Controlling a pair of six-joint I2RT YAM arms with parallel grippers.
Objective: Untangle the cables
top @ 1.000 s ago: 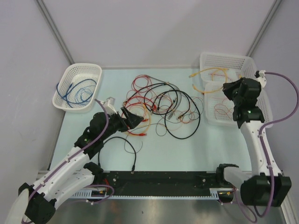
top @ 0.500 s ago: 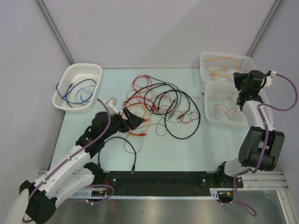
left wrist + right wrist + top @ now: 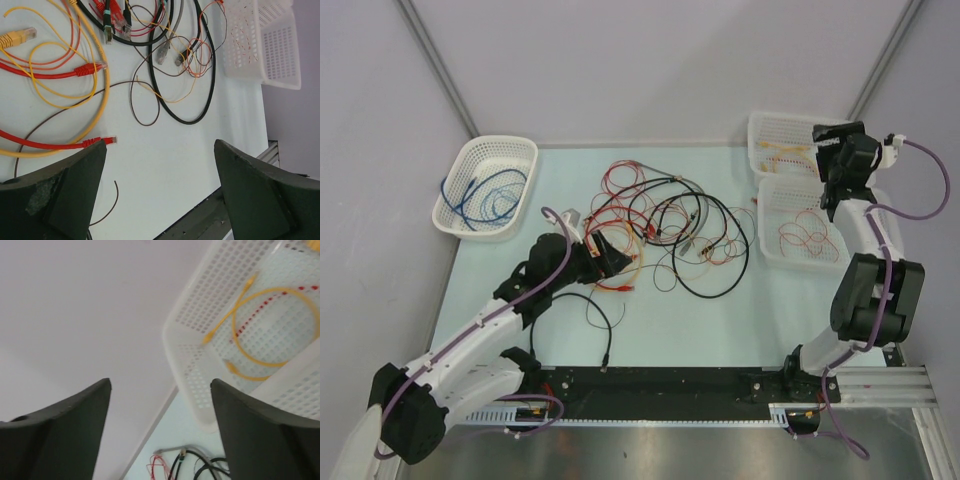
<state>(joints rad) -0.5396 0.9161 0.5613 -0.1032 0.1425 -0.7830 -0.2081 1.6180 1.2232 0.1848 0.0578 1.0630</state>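
Hovering over tangled cables [image 3: 186, 122], left gripper [image 3: 160, 146] spread.

Tangled cables [image 3: 125, 60] beyond parted claw [image 3: 160, 190]

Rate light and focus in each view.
Top external: even soft light, faint shadows, cables crisp. Left wrist: cables sharp, left fingers dark and soft-edged up close. Right wrist: hazier, basket and yellow cable slightly blurred, right fingers dark and unfocused.
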